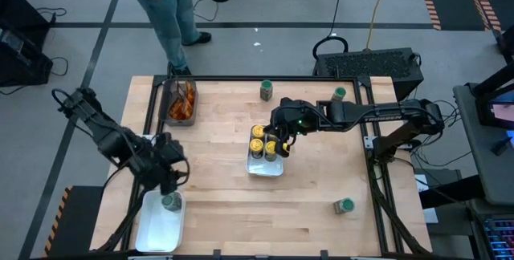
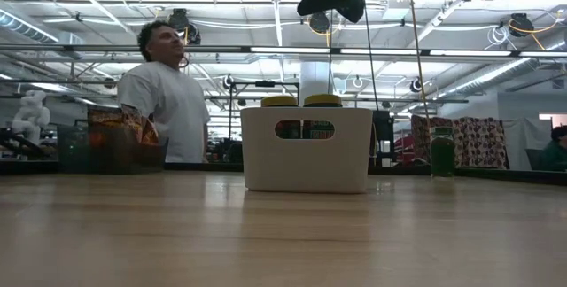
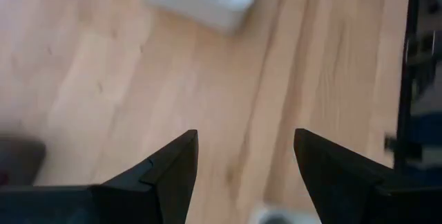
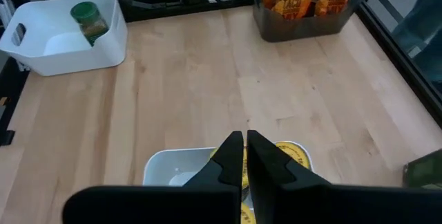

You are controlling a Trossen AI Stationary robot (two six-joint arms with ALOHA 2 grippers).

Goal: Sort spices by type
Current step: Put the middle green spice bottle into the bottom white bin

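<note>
Trays: centre tray [image 1: 265, 168] holds yellow-lidded jars [image 1: 264, 141] under right gripper [image 1: 283, 149], jaws closed empty.

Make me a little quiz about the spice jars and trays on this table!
1. True or false: the white tray near the left hand holds a green-lidded jar.
2. Where are the yellow-lidded jars? A) middle tray B) dark bin C) bare table
3. Fill in: the right hand has its fingers ____.

Key: 1 true; 2 A; 3 shut.
</note>
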